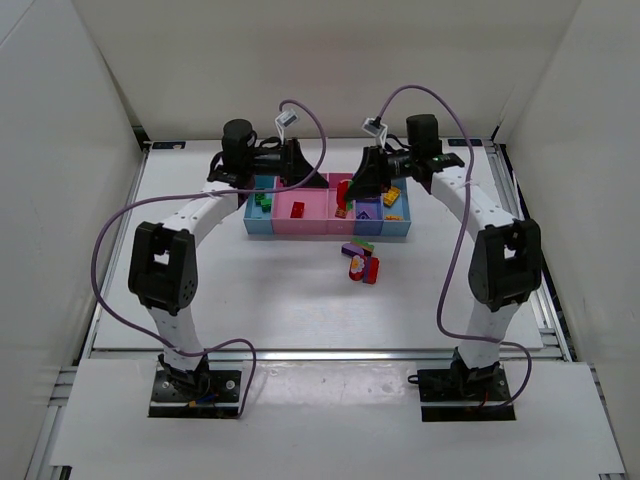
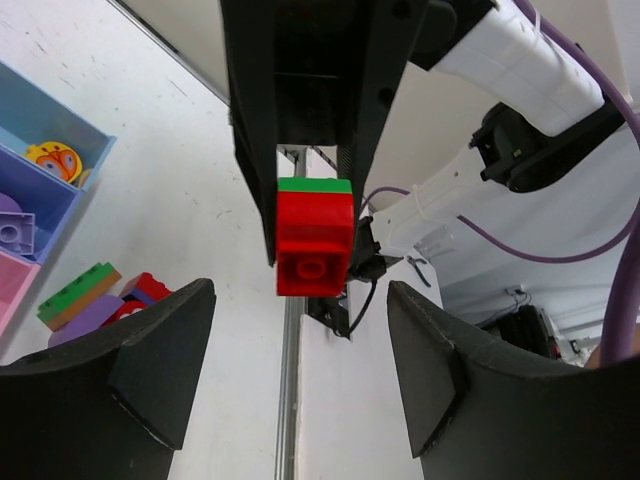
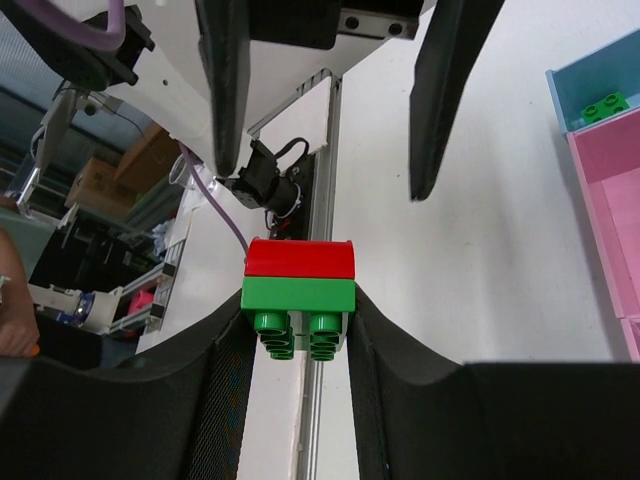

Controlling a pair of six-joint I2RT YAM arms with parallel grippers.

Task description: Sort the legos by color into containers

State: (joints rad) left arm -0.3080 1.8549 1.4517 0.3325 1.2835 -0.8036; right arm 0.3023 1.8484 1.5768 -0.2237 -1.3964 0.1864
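Observation:
My right gripper (image 3: 300,345) is shut on a green lego with a red lego (image 3: 300,258) stacked on it, held in the air above the containers (image 1: 330,226). My left gripper (image 2: 300,370) is open and faces that stack (image 2: 315,243) from a short way off, touching nothing. In the top view the two grippers meet over the middle bins, the left (image 1: 305,165) and the right (image 1: 352,188). Several loose legos (image 1: 362,262) lie on the table in front of the bins. Green, red, purple and yellow-orange bricks lie in separate bins.
The bin row has a light blue bin with a green brick (image 3: 606,103) at its left end and a pink bin (image 3: 610,200) beside it. Purple cables loop over both arms. White walls close in the table on three sides.

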